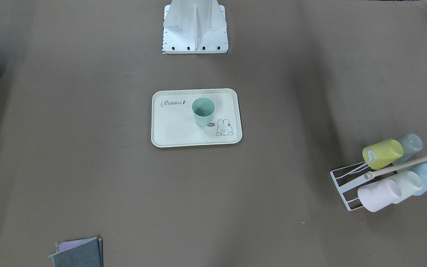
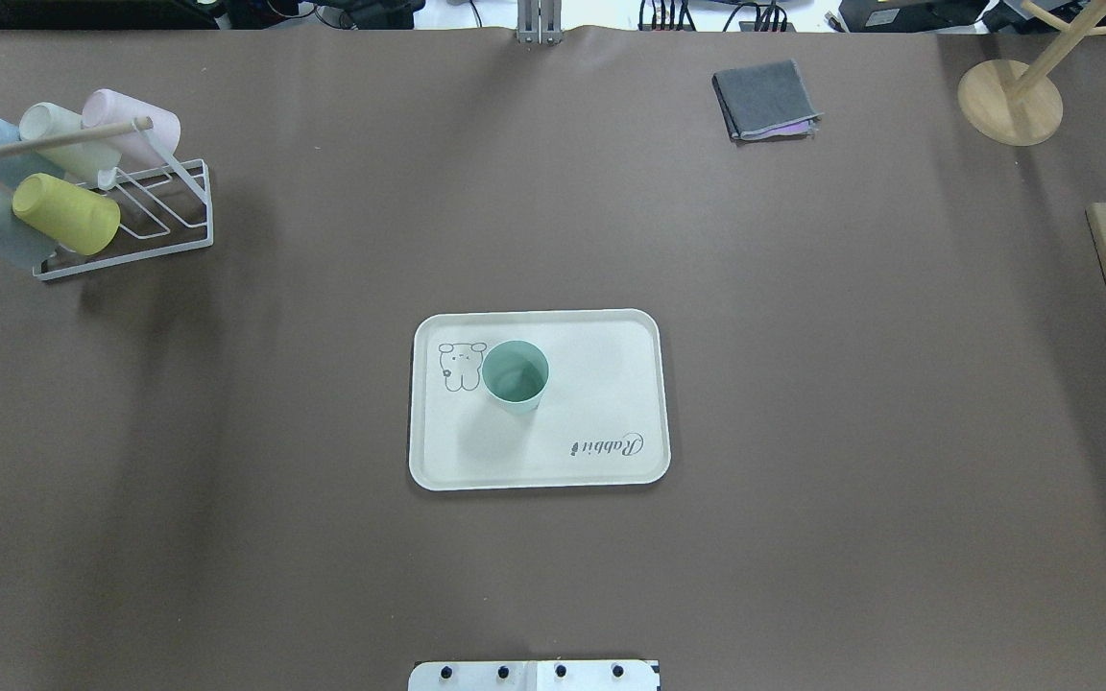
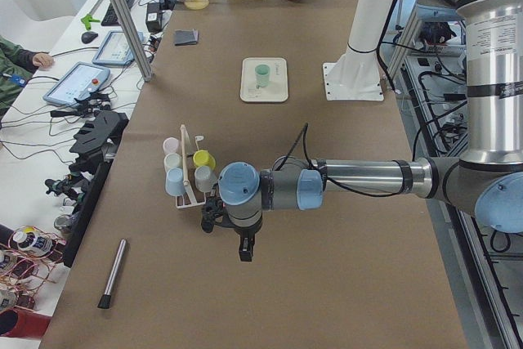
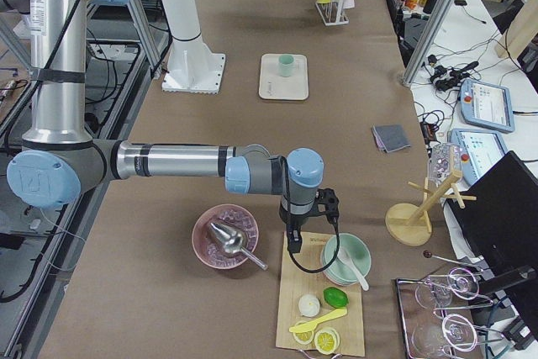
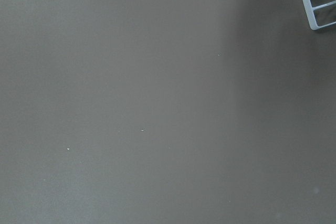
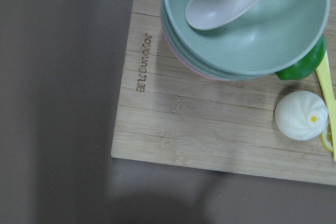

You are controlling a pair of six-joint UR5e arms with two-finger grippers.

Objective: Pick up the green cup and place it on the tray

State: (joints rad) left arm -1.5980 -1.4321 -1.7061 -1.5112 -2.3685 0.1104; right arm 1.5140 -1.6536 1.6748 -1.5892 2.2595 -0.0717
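Front view: green cup [image 1: 203,111] upright on tray [image 1: 174,128], beside its rabbit drawing [image 1: 224,127].
Left side view: left pincer [image 3: 244,252] over bare worktop [image 3: 343,284], cup rack [image 3: 186,176] just beside; green cup well beyond it; opening unclear.
Right side view: right pincer [image 4: 292,244] above wooden board [image 4: 351,313], near stacked bowls [image 4: 346,260]; green cup far off; opening unclear.

The green cup [image 2: 516,376] and tray [image 2: 591,384] look like smooth matt plastic, the tabletop [image 2: 851,432] a dull brown matt sheet, the wire rack [image 5: 325,24] white-coated metal, the board [image 6: 210,129] pale grained wood, the folded cloth [image 2: 764,99] grey fabric
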